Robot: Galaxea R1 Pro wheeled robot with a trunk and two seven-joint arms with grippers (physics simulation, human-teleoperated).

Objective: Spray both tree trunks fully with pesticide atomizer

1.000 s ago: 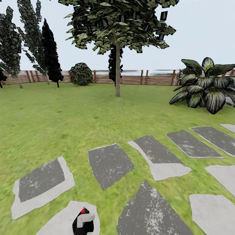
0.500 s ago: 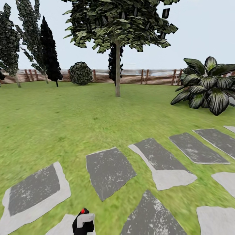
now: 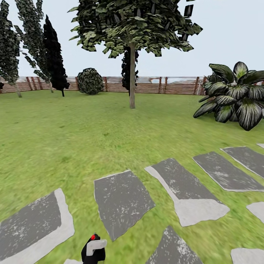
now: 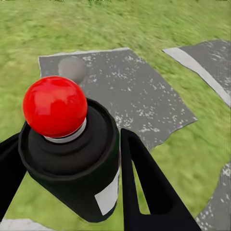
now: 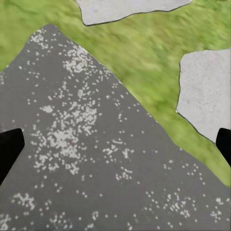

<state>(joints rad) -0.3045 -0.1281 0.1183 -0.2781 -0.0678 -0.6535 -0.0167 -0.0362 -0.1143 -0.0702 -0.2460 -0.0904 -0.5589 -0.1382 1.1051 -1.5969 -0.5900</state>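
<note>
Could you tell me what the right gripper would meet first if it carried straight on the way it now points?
Most likely the dark grey paving stone straight ahead of the open right gripper; nothing lies between, though depth is unclear.

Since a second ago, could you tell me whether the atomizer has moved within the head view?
No. The atomizer, held in the left gripper, keeps its spot at the lower edge; the stones slide down because the camera advances.

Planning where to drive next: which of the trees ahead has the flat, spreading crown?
The tree standing mid-lawn, its bare straight trunk exposed; those at left are narrow and dark.
</note>
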